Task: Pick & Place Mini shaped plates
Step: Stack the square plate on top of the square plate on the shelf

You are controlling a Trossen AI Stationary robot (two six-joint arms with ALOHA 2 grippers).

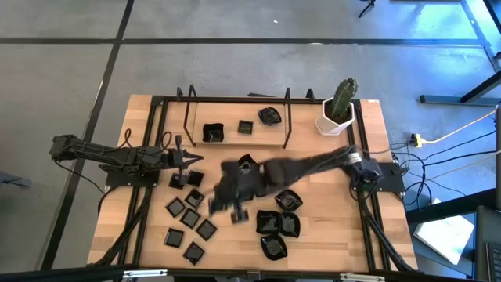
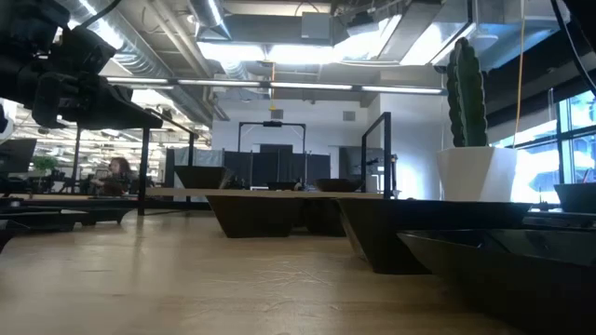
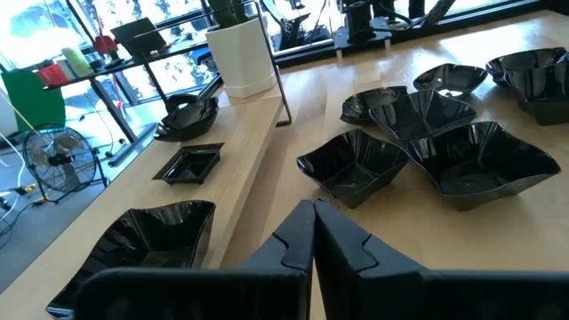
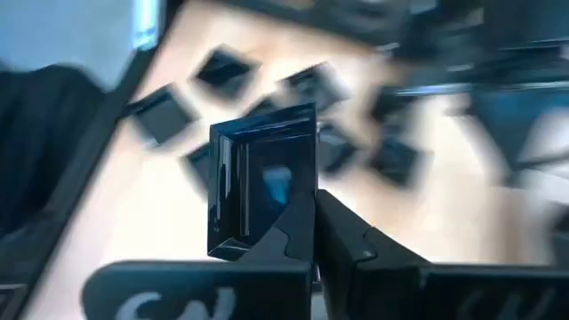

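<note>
Three plates [image 1: 245, 126] are sitting on the shelf [image 1: 235, 141]; right fingers [image 4: 313, 213] are clamping a small square plate [image 4: 262, 182], left fingers [image 3: 313, 233] are pressing together.

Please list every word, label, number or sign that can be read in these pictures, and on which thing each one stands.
None can be read.
White marks on the right pincer body, below the small glossy black square plate it holds: too blurred to read.
</note>
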